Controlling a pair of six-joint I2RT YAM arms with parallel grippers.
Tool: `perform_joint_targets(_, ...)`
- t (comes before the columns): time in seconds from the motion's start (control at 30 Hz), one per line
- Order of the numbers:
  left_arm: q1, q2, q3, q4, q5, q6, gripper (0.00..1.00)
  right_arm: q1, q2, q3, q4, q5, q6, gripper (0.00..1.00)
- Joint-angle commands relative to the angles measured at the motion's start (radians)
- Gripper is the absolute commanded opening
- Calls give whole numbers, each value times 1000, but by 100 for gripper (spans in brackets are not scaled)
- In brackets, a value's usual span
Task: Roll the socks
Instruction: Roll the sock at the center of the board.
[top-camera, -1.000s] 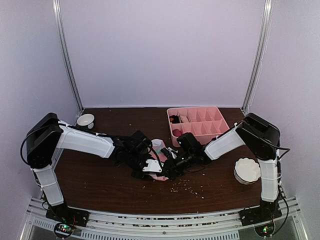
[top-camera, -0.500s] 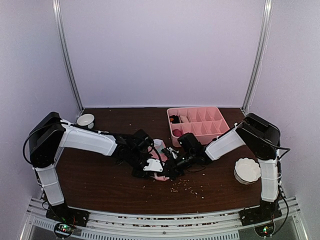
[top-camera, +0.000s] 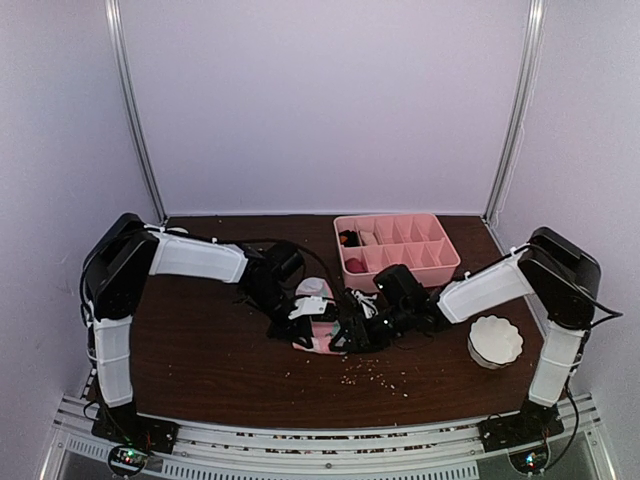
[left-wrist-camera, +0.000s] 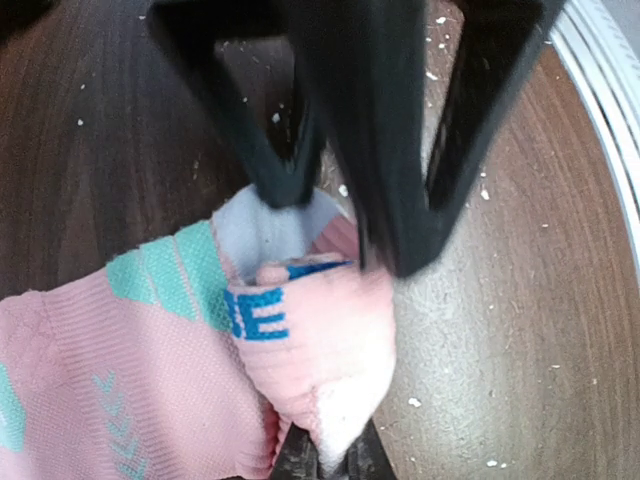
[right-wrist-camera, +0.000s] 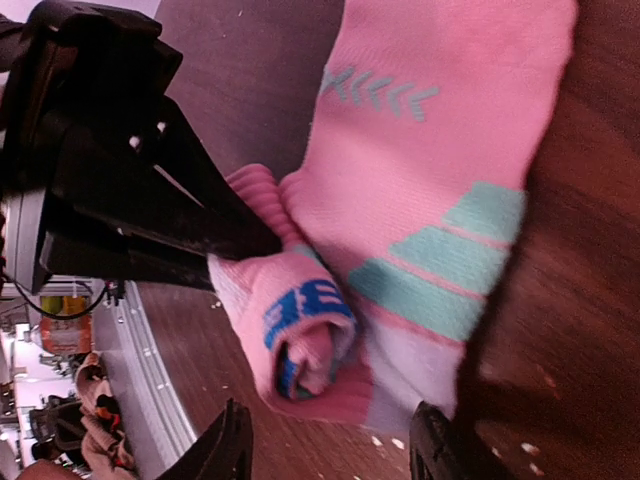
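Note:
A pink sock (top-camera: 322, 322) with mint-green patches lies at mid-table. Its end is rolled into a small bundle (right-wrist-camera: 300, 335) with blue lettering. In the left wrist view my left gripper (left-wrist-camera: 335, 462) is shut on the pale tip of that roll (left-wrist-camera: 320, 380). My right gripper (right-wrist-camera: 330, 450) is open, one black finger (right-wrist-camera: 225, 450) on each side of the roll without touching it. From above, the left gripper (top-camera: 303, 325) and right gripper (top-camera: 347, 335) face each other across the sock.
A pink divided tray (top-camera: 440, 262) stands at the back right with dark and maroon items in its left compartments. A white fluted bowl (top-camera: 496, 340) sits at the right. Crumbs (top-camera: 375, 375) lie scattered on the brown table in front of the grippers.
The left gripper has shut on the sock's rolled end. The right gripper has opened and let go of it. Both arms have shifted to the right.

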Motion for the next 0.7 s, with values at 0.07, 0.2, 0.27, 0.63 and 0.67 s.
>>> perform_joint_targets(0.07, 25, 92, 42, -249, 69, -14, 0, -2, -210, -164, -49, 284, -187, 57)
perform_joint_targets(0.2, 47, 132, 101, -313, 122, -16, 0, 14, -385, -223, -96, 569, -280, 100)
perform_joint_targets(0.27, 59, 153, 133, -350, 152, -16, 0, 16, -447, -225, -150, 696, -311, 100)
perform_joint_targets(0.63, 123, 303, 307, -546, 297, -22, 0, -100, -423, -326, 220, 413, -212, 99)
perform_joint_targets(0.67, 127, 313, 318, -559, 302, -22, 0, -50, -451, -324, 201, 498, -305, 100)
